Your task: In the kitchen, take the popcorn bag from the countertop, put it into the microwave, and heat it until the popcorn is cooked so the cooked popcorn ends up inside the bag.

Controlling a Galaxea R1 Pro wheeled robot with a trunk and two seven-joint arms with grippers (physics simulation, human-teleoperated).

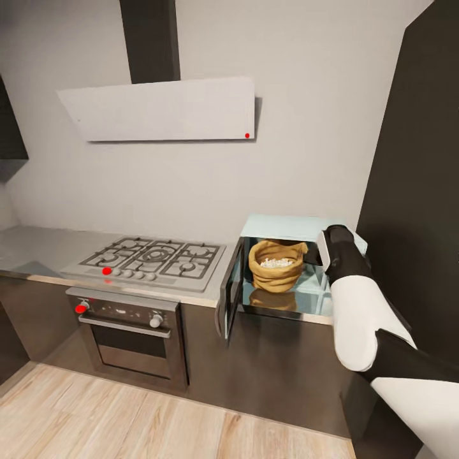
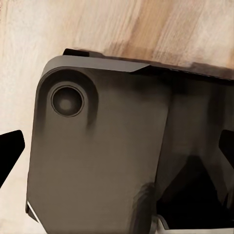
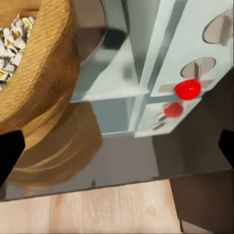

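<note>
Popcorn bag [image 1: 276,266] sits inside microwave [image 1: 299,226], centre-right of head frame; door [image 1: 229,294] swung open toward left. White popcorn [image 1: 276,261] visible in bag mouth.

Right gripper [image 3: 117,146]: fingertips spread wide at both frame edges, nothing between them; hangs in front of control panel with red light dot [image 3: 187,89], bag at upper left of that frame.

Left gripper: fingertip dark at left edge of left wrist view, over wood floor [image 2: 146,24]; opening state cannot tell.

Risk: right arm [image 1: 354,319] close to microwave front; careless sweep could knock bag or spill kernels. Door open: heating judged unable to run until shut.
</note>
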